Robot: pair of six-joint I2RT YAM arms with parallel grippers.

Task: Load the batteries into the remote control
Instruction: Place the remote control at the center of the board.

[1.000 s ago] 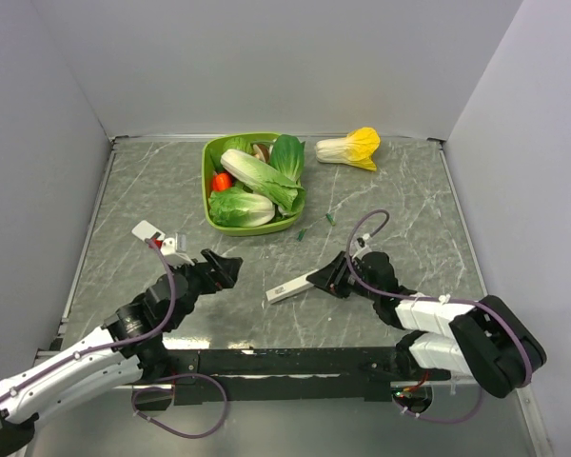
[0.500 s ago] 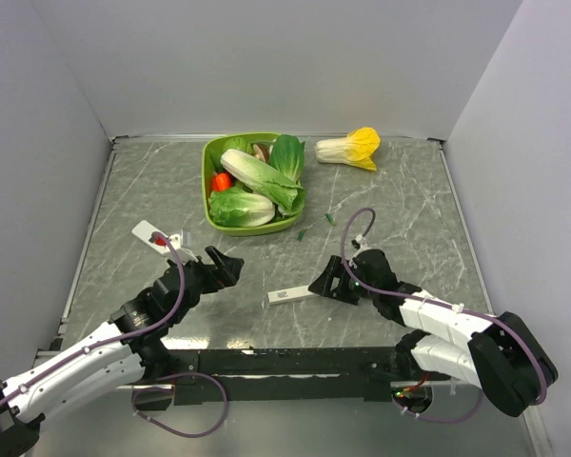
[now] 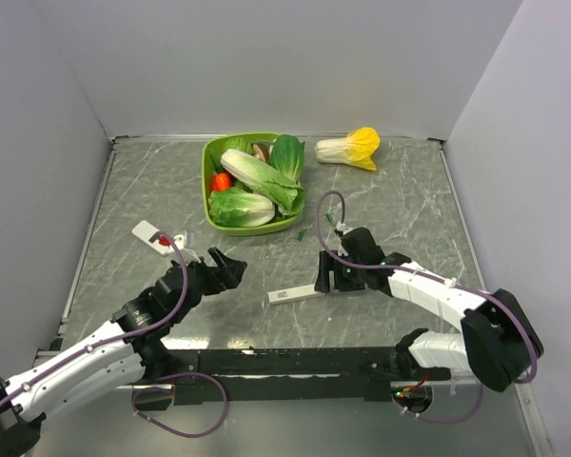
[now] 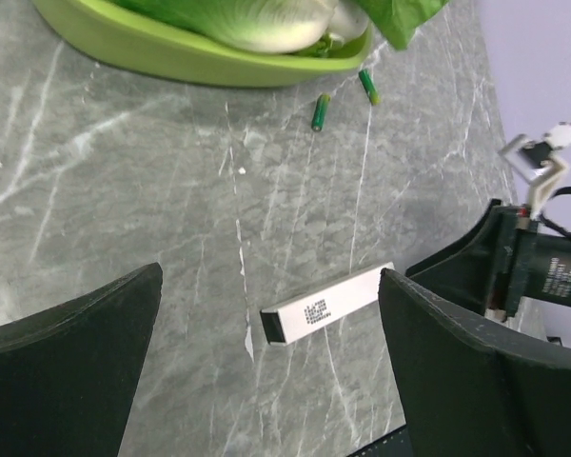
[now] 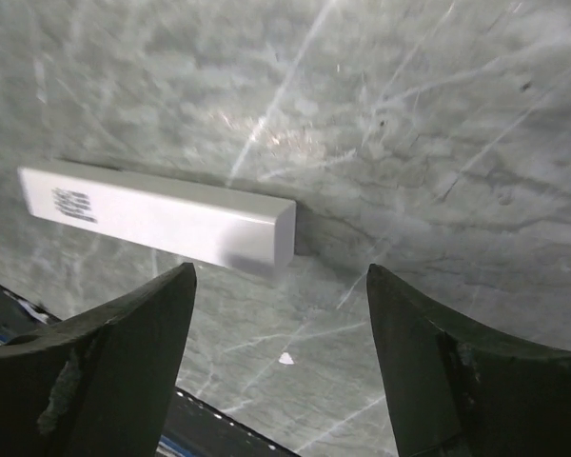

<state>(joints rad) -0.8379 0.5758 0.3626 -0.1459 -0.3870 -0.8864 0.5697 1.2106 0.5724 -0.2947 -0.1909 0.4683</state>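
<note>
The slim white plastic remote control point(image 3: 293, 294), lying flat mid-way across the grey table point(image 3: 409, 190) with the 2 tiny green cylindrical batteries point(image 3: 303, 233) farther back, could be skidded aside if clipped by the wide, empty right gripper point(image 3: 325, 276) just beside it or the wide, empty left gripper point(image 3: 226, 269)

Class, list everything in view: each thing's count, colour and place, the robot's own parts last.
remote control: one, white, flat on the table, front middle.
batteries: two, green, loose beside the bowl.
bowl: one, green, back middle.
leafy vegetables: several, green-white, in the bowl.
red item: one, red, in the bowl.
cabbage: one, white and yellow, right of the bowl.
small plate: one, white, red knob, left side.
left hand: one, black, open, left of the remote control.
right hand: one, black, open, at the remote control's right end.
</note>
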